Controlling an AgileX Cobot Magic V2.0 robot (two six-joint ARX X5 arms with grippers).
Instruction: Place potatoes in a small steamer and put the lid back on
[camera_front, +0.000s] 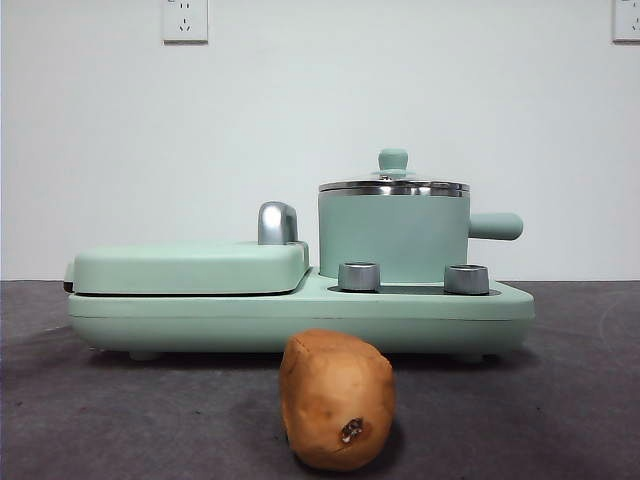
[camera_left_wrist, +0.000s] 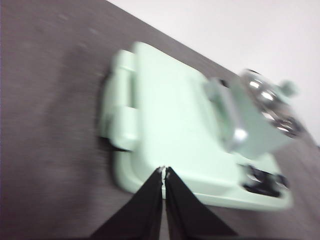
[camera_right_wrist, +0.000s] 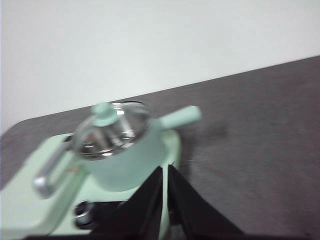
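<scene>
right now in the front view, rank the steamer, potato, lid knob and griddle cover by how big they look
1. small steamer
2. griddle cover
3. potato, nearest the camera, so it may rank too high
4. lid knob

Only the tips of the robot are on show. The left gripper appears as two matte black jaws, each a long wedge tapering from a broad base to a fine point, with a pale glint at the very tips. The right gripper is alike: two plain black wedges with smooth, flat faces. No cables, screws or markings can be made out on either; both views are blurred.
</scene>
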